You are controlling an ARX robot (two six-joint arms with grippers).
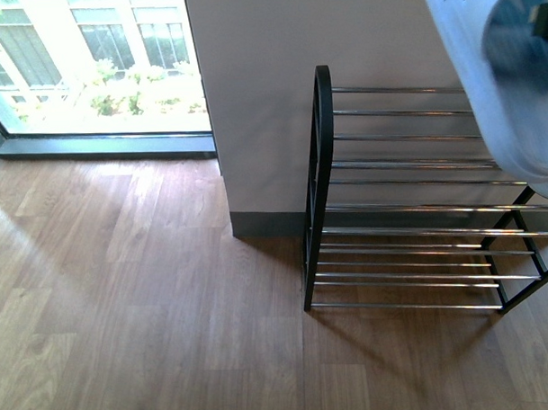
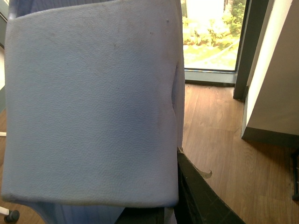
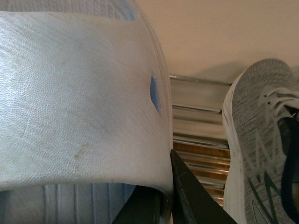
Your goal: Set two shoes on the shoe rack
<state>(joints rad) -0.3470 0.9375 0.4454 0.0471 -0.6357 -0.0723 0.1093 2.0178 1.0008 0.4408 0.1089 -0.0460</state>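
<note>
Grey knit sneaker with white sole [image 3: 261,140] is lying on the chrome rods of the black-framed shoe rack [image 1: 319,149]. Right gripper [image 3: 171,186]: its dark finger [image 3: 191,200] is touching a broad white pebbled slab [image 3: 79,102], just beside that sneaker; the gripper is shut. Left gripper [image 2: 179,186] is touching a similar white slab [image 2: 93,102], away from the rack; also shut.

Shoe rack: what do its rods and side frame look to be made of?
The shoe rack's rods look like chrome-plated metal: thin, with mirror-bright glints. Its side frame is smooth satin black, probably painted metal, though plastic can't be ruled out.
</note>
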